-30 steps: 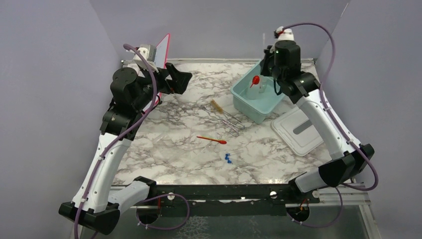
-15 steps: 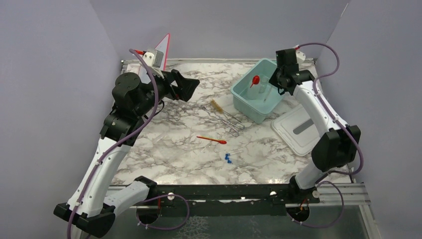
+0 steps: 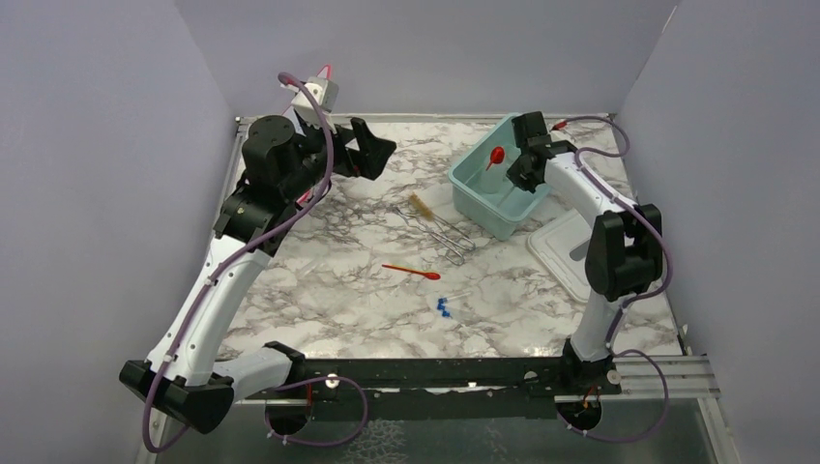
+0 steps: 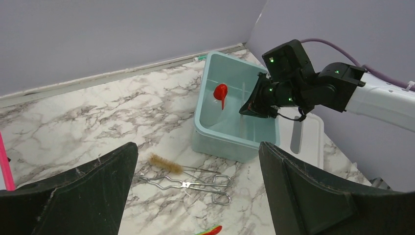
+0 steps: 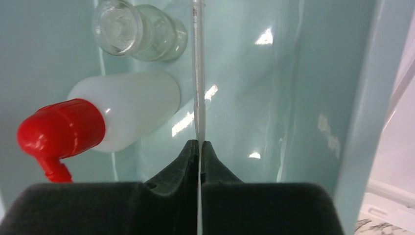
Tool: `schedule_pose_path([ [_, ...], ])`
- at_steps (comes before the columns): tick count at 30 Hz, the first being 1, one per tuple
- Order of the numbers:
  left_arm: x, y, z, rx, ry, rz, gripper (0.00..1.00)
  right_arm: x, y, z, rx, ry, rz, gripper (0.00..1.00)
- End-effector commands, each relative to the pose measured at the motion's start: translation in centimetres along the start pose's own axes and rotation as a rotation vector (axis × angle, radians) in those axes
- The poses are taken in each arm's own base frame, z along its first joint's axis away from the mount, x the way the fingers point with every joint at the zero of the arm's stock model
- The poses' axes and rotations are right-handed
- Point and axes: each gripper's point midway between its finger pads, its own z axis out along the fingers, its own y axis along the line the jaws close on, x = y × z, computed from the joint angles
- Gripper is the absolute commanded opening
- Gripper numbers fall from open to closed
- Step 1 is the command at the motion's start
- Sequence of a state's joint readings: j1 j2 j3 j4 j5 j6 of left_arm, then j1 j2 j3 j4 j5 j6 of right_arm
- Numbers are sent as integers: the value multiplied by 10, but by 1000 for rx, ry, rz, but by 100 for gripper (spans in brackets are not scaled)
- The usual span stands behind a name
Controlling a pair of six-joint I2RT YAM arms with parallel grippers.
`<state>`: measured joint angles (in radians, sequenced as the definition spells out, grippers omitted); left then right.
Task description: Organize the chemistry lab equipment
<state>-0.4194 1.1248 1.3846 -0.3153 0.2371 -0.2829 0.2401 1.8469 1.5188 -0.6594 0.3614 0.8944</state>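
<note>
Laying a thin clear tube (image 5: pixel 197 73) into the pale teal tub (image 5: pixel 352 98), by the look of things, with the right hand (image 5: pixel 199 144) clamped shut on it and reaching down between the walls. Lower slowly to bring the far end onto the floor of the tub, then tip flat along the bare strip on the right, away from the white bottle with a red cap (image 5: pixel 127 110) and the small glass vessel (image 5: pixel 142 32) lying on the left. Release only after full contact, to avoid a bounce or a crack; cannot tell whether glass or plastic. Lift straight up afterwards, wary of catching the rim. Left hand (image 3: pixel 379 155) spread wide, holding nothing, raised over the far left of the table (image 3: pixel 329 290). Probably next for sorting: brush (image 3: pixel 421 205) and tongs (image 3: pixel 445 235) just beside the tub, spatula (image 3: pixel 411 272) and blue-capped tubes (image 3: pixel 444 307) nearer the middle, with the white lid (image 3: pixel 580 253) off to the right.
</note>
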Motion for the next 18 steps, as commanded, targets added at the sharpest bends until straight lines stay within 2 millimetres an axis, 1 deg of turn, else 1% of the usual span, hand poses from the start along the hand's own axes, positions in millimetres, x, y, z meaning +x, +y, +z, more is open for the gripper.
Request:
schedule_pose_path([
  [1,-25,-3,-1,-3,-59,50,97,13,-10,20,63,20,77,6],
  [5,-27,-1,-1,-17,-58,70,97,21,-15,34,94,34,102,7],
  [7,-26,1,-1,-26,-54,77,97,25,-14,39,95,44,111,8],
  [10,-25,3,-1,-36,-53,84,97,27,-13,44,103,55,104,16],
  [12,-24,5,0,-44,-51,87,97,21,-12,41,101,42,92,22],
  [13,-24,6,0,-47,-51,87,97,16,-10,38,92,28,80,24],
  [15,-24,6,1,-47,-49,88,97,7,-6,28,62,2,65,30],
  [18,-25,6,2,-47,-50,94,97,-8,-2,9,18,-39,50,35],
])
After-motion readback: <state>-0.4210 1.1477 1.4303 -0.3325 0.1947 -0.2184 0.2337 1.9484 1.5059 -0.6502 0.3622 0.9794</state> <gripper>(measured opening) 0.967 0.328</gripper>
